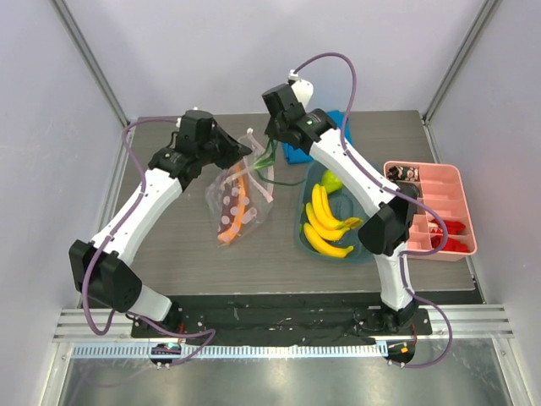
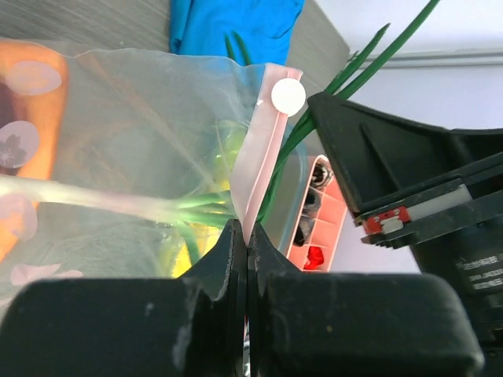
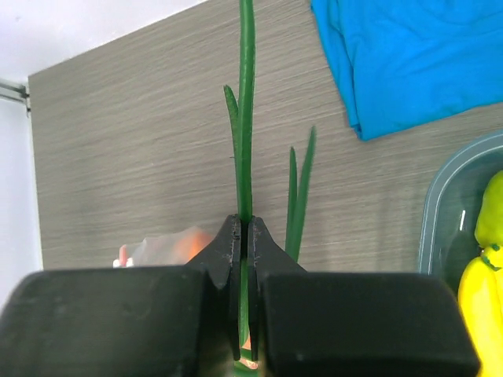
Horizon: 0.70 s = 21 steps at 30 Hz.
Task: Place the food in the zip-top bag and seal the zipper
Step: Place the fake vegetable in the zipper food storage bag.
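Observation:
The zip-top bag lies slanted at mid-table, its mouth lifted toward the back. The orange carrot is inside it. My left gripper is shut on the pink zipper strip, just below the white slider tab. My right gripper is shut on a leaf of the green onion. The onion's pale stalk reaches into the bag, and its leaves stick out at the mouth. The banana bunch and the green pear-like fruit lie in the teal tub.
A blue folded cloth lies behind the tub, partly under the right arm. A pink compartment tray with small dark and red pieces stands at the right edge. The two grippers are close together above the bag's mouth.

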Each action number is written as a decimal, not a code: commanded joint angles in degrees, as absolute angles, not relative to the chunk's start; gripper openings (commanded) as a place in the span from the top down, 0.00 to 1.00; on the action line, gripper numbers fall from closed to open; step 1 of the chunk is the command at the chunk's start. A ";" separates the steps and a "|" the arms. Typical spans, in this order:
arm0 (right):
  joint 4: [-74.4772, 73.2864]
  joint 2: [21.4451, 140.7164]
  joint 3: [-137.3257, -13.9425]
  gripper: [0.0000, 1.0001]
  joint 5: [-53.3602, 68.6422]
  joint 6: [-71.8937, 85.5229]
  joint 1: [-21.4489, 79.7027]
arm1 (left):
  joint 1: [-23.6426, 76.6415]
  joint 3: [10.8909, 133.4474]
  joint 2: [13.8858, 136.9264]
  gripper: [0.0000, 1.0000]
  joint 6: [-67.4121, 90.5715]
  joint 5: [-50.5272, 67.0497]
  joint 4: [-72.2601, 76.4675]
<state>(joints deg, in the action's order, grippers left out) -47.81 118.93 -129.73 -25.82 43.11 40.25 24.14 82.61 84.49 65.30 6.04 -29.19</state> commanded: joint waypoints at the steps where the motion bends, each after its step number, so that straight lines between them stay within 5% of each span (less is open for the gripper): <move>1: -44.39 115.49 -128.59 0.99 -22.58 41.95 44.89 | 23.73 83.41 81.74 1.00 69.33 6.77 -23.12; 17: -35.08 107.23 -117.96 0.96 -26.80 36.13 48.43 | 20.57 78.05 80.69 1.00 78.22 8.35 -22.33; 21: -32.09 104.25 -113.40 0.76 -22.78 33.49 48.43 | 19.43 77.52 80.60 1.00 79.19 10.28 -20.13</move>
